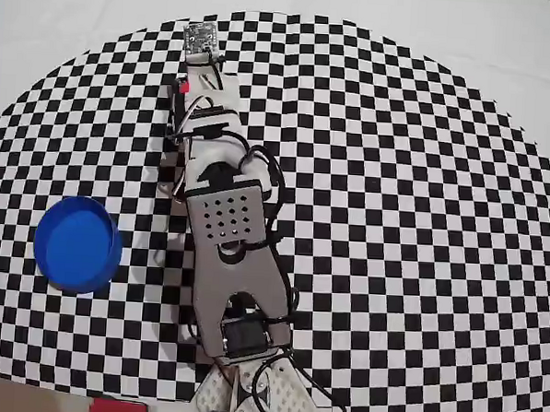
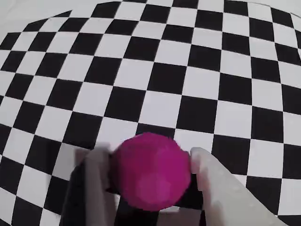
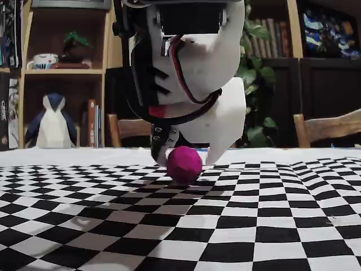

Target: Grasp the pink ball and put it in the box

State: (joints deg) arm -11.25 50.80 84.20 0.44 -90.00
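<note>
The pink ball [image 2: 151,170] sits between my gripper's [image 2: 148,157] two pale fingers, which press on its left and right sides. In the fixed view the ball [image 3: 184,164] is low, at the checkered cloth, with the gripper [image 3: 186,157] closed around it from above. In the overhead view the gripper [image 1: 201,59] is at the far end of the cloth and hides the ball. The blue round box [image 1: 77,244] stands at the left of the overhead view, well away from the gripper.
A black-and-white checkered cloth [image 1: 394,221] covers the table. My arm [image 1: 227,231] stretches from the near edge to the far side. Shelves, chairs and a plant [image 3: 254,73] stand behind the table in the fixed view.
</note>
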